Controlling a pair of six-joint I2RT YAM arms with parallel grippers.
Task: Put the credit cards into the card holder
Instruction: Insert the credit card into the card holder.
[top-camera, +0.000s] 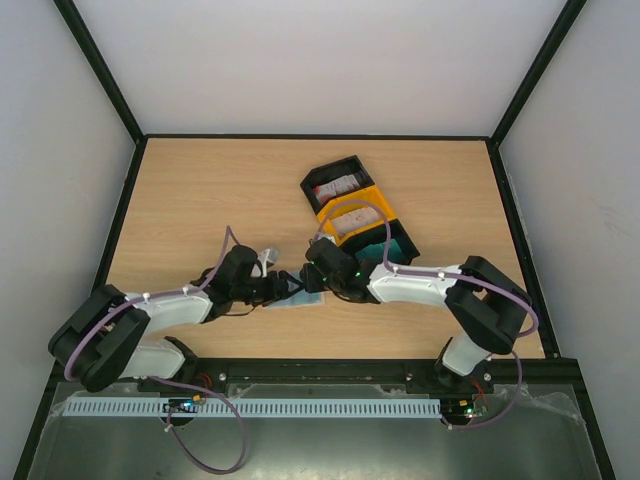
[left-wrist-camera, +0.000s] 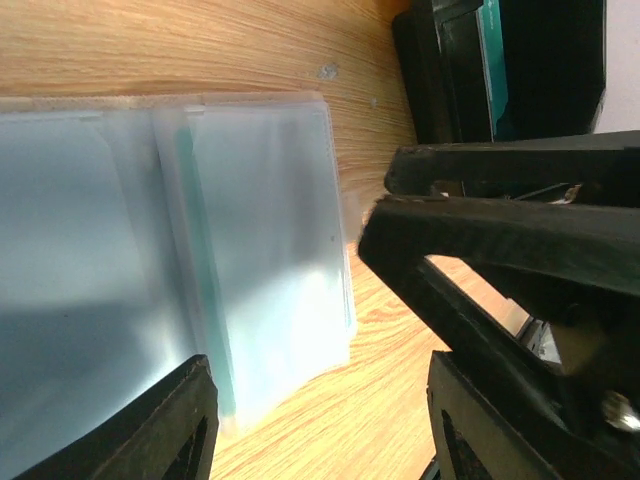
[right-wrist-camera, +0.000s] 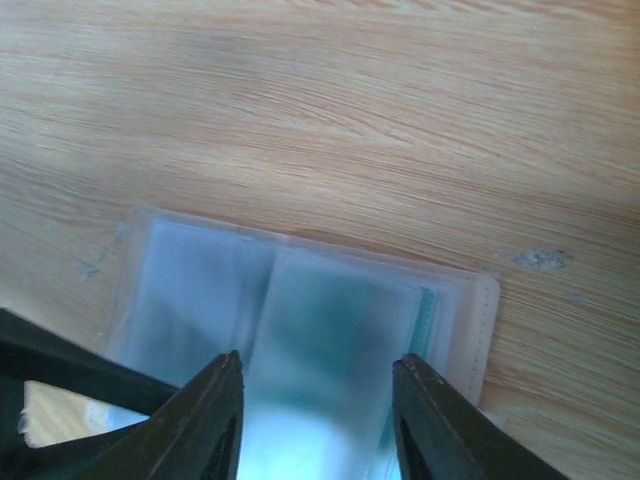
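The card holder (top-camera: 298, 298) lies spread open on the table, its greyish-blue clear sleeves (left-wrist-camera: 260, 250) facing up and a beige border (right-wrist-camera: 482, 325) at one side. A teal card edge (right-wrist-camera: 427, 318) shows inside one sleeve. My left gripper (left-wrist-camera: 320, 420) is open, low over the holder's sleeves. Right over the sleeves, my right gripper (right-wrist-camera: 315, 400) also stands open, nothing pinched. Its black fingers (left-wrist-camera: 500, 235) show in the left wrist view. More credit cards sit in the tray: red-and-white (top-camera: 335, 187), whitish (top-camera: 355, 220), teal (left-wrist-camera: 492, 60).
The black-and-yellow three-compartment tray (top-camera: 322, 212) stands just behind the grippers at centre. Both arms meet closely over the holder near the table's front. Black frame rails border the wooden table (top-camera: 200, 200).
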